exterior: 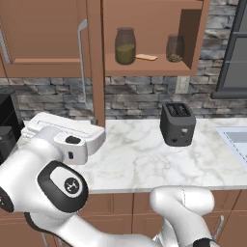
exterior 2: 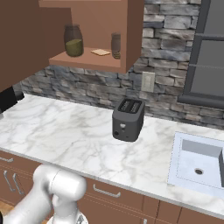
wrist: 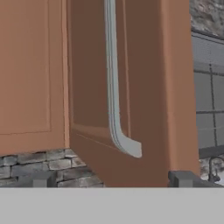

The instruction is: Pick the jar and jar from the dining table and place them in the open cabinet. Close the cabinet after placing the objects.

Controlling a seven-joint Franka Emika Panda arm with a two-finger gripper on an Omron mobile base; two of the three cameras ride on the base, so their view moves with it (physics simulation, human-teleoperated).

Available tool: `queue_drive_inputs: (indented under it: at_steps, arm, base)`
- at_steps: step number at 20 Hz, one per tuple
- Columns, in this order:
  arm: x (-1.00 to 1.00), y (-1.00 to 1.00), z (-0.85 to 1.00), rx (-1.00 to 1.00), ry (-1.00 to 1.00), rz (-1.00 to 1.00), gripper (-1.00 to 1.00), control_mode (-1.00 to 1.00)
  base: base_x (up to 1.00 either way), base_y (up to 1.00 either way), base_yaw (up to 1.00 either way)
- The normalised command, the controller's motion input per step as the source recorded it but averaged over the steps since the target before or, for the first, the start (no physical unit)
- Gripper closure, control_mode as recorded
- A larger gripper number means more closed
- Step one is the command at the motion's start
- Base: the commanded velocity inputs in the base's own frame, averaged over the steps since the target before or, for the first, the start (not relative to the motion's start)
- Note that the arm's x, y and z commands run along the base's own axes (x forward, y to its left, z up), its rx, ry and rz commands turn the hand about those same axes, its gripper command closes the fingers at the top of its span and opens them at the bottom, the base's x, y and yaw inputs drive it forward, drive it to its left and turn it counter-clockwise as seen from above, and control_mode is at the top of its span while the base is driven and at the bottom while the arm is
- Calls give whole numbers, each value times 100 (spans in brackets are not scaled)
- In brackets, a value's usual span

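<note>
Hand view: end effector [wrist: 112,178] spread wide, holding nothing, both dark fingertips [wrist: 38,179] low at the frame's bottom, well apart. Pointed at the open cabinet door [wrist: 131,100], reddish-brown, seen at an angle, with its long silver bar handle [wrist: 114,87] running down and curving off at the lower end. Another flat-panel door [wrist: 30,74] to the left, closed. Grey stone wall [wrist: 39,159] below, dark window panes [wrist: 210,96] at the right edge.

Left base view: white arm [exterior: 58,183] bent across the lower left, wrist near the lower edge of the open door [exterior: 96,62]. Cabinet [exterior: 188,34] open above the tabletop [exterior: 140,154]. Taller jar [exterior: 125,46] with olive-green filling stood upright on the cabinet shelf, toward the left. Shorter jar [exterior: 175,48] with brown contents stood upright on the same shelf, toward the right, well apart from the first. Flat tan piece [exterior: 146,57] lay between them. Dark toaster [exterior: 177,124] sat on the white veined tabletop beneath the cabinet. Corner of a sink [exterior: 234,140] at the right edge.

Right base view: same two jars on the shelf, taller [exterior 2: 74,40] left, shorter [exterior 2: 116,45] right, tan piece [exterior 2: 100,52] between. Toaster [exterior 2: 128,118] below on the tabletop [exterior 2: 65,135], white sink [exterior 2: 199,164] to its right, wall outlet [exterior 2: 148,82] behind.
</note>
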Motion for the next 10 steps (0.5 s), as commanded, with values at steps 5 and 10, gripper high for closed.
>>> queue_drive_inputs:
  at_steps: [5, 10]
  arm:
    - [46, 9, 0, -9, 11, -1, -100, -100]
    - [30, -27, 6, 0, 6, -4, -100, -100]
  base:
    - [0, 0, 0]
    - [0, 0, 0]
